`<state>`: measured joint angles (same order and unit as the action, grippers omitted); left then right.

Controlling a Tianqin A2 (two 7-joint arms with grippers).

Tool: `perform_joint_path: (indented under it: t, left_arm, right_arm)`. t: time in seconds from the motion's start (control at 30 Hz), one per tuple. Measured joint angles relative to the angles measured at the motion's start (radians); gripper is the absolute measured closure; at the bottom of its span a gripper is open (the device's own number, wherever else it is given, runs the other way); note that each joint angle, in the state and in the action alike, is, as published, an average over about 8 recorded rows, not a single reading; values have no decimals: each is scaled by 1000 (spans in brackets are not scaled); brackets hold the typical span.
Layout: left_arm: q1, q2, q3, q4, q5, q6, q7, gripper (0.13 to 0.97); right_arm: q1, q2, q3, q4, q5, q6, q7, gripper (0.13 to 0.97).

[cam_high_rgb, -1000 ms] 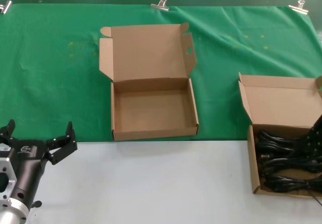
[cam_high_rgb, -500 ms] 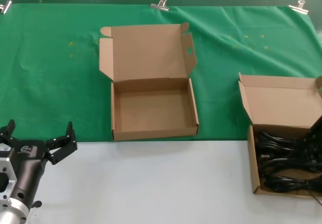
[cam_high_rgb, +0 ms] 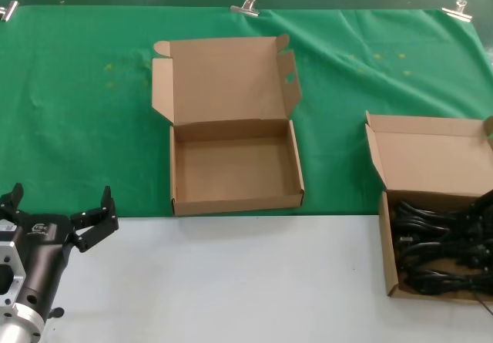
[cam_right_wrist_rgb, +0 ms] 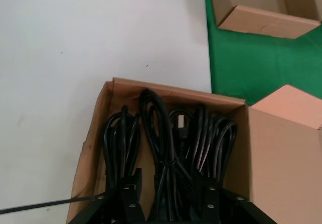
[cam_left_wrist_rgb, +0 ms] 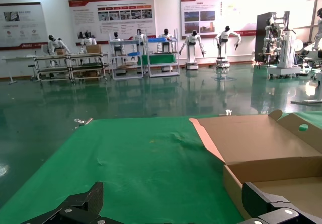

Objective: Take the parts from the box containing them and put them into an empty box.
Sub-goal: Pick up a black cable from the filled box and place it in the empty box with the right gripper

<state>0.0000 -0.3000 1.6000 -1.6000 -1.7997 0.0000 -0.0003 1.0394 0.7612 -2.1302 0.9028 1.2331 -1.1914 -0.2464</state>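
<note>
Two brown corrugated cardboard mailer boxes, both shallow, squarish and with lids up. Empty box (cam_high_rgb: 235, 166) at mid table on the green cloth (cam_high_rgb: 77, 112), front edge right at the cloth's near border; tall lid with wide side flaps, an oval slot in the flap on the robot's right. Nothing inside.

Second box, the full box (cam_high_rgb: 387, 243), well apart to the robot's right, tray on the white table (cam_high_rgb: 231, 281), plain narrow-edged lid leaning back over the cloth. Packed with coiled black power cables (cam_high_rgb: 427, 243), laid side by side in bundles.

Right claw (cam_right_wrist_rgb: 171, 183) low over the full box, released, fingers spread either side of the middle bundles, tips down among the cables; cannot tell whether touching them. Seen from the head camera only as a dark shape at the picture's right edge.

Left claw (cam_high_rgb: 58, 216) parked at the near left, over the border between cloth and white table, released and holding nothing, well clear of both boxes.

Silver metal clips (cam_high_rgb: 246, 5) along the cloth's far edge.
</note>
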Motion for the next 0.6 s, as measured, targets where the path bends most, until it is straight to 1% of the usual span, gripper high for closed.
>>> perform_joint_path:
  t: [0.07,0.1,0.37,0.6]
  left_arm:
    - [0,0,0,0,0,0,0,132]
    - [0,0,0,0,0,0,0,132]
    - [0,0,0,0,0,0,0,132]
    - [0,0,0,0,0,0,0,132]
  right_arm:
    - [6,-5,-7,-12,-6,-1,-12,758]
    - [9,-8,-10,-18,-10,-1,-19,758]
    - [31,-32,-35,-61,-40,8,-63,622]
    - [47,-55,-50,-93,-59,18,-83,658]
